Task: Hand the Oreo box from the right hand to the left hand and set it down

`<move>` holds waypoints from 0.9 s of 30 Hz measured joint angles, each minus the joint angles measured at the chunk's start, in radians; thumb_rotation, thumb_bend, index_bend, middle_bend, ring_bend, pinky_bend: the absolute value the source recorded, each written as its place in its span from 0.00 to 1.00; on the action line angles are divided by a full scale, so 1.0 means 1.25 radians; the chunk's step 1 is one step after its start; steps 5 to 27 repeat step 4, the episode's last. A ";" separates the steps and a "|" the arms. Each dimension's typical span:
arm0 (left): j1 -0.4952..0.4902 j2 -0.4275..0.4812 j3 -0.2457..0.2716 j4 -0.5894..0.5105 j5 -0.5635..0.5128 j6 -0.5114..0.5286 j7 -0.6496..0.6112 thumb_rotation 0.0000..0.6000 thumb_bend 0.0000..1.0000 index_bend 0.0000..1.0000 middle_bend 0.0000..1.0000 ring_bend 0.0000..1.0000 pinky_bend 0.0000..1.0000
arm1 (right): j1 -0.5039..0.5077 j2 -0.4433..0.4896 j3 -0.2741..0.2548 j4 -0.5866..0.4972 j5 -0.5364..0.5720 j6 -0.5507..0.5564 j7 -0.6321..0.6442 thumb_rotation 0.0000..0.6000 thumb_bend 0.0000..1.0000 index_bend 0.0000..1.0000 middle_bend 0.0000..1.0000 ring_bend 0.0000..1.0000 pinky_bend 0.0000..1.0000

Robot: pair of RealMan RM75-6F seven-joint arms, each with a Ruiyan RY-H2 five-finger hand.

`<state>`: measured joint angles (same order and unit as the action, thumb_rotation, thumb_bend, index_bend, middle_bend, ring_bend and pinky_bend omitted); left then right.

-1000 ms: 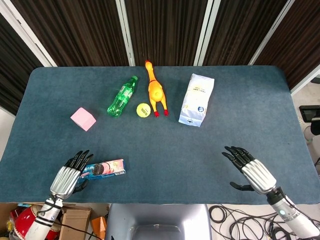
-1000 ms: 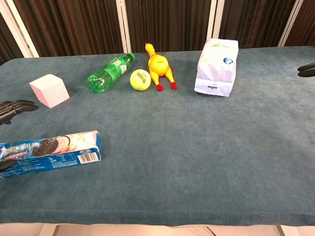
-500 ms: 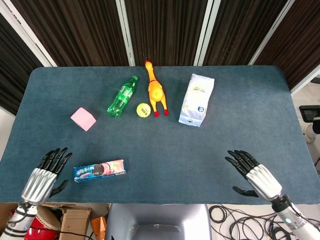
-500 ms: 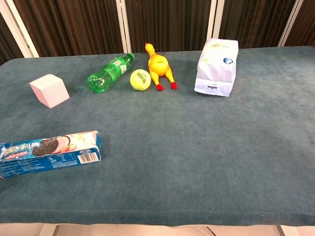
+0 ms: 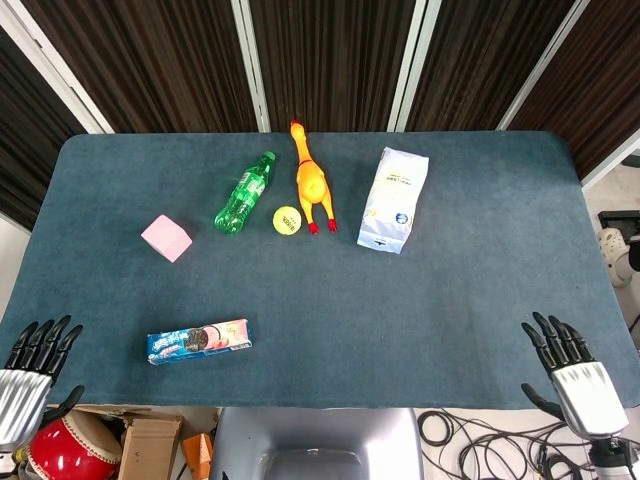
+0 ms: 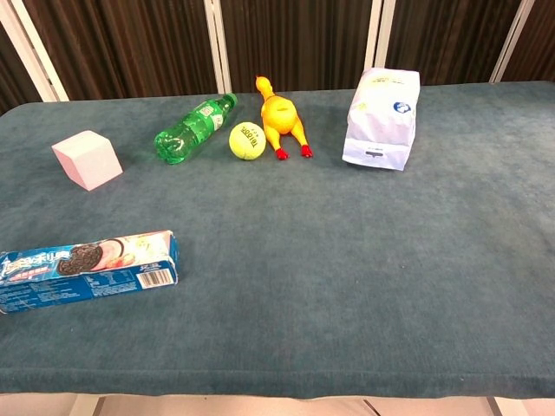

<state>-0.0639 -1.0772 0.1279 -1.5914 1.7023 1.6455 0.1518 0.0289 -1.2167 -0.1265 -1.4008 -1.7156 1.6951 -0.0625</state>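
The Oreo box (image 5: 199,341) lies flat on the blue table near its front left edge, also seen in the chest view as the Oreo box (image 6: 87,269). Nothing touches it. My left hand (image 5: 28,376) is at the table's front left corner, well left of the box, fingers spread and empty. At the front right corner, far from the box, my right hand (image 5: 570,365) is likewise spread and empty. Neither hand shows in the chest view.
Toward the back of the table (image 5: 470,270) lie a pink cube (image 5: 166,238), a green bottle (image 5: 244,192), a tennis ball (image 5: 287,219), a yellow rubber chicken (image 5: 311,181) and a white bag (image 5: 394,199).
My left hand has let go of the Oreo box and drawn back left toward the table corner. The right hand has pulled back to the front right corner. The box stays put.
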 measured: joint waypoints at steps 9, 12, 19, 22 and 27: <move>-0.002 0.011 -0.003 -0.026 -0.016 -0.034 0.014 1.00 0.25 0.01 0.00 0.00 0.07 | -0.010 -0.001 0.014 -0.009 0.009 0.001 0.003 1.00 0.12 0.00 0.00 0.00 0.16; -0.002 0.011 -0.003 -0.026 -0.016 -0.034 0.014 1.00 0.25 0.01 0.00 0.00 0.07 | -0.010 -0.001 0.014 -0.009 0.009 0.001 0.003 1.00 0.12 0.00 0.00 0.00 0.16; -0.002 0.011 -0.003 -0.026 -0.016 -0.034 0.014 1.00 0.25 0.01 0.00 0.00 0.07 | -0.010 -0.001 0.014 -0.009 0.009 0.001 0.003 1.00 0.12 0.00 0.00 0.00 0.16; -0.002 0.011 -0.003 -0.026 -0.016 -0.034 0.014 1.00 0.25 0.01 0.00 0.00 0.07 | -0.010 -0.001 0.014 -0.009 0.009 0.001 0.003 1.00 0.12 0.00 0.00 0.00 0.16; -0.002 0.011 -0.003 -0.026 -0.016 -0.034 0.014 1.00 0.25 0.01 0.00 0.00 0.07 | -0.010 -0.001 0.014 -0.009 0.009 0.001 0.003 1.00 0.12 0.00 0.00 0.00 0.16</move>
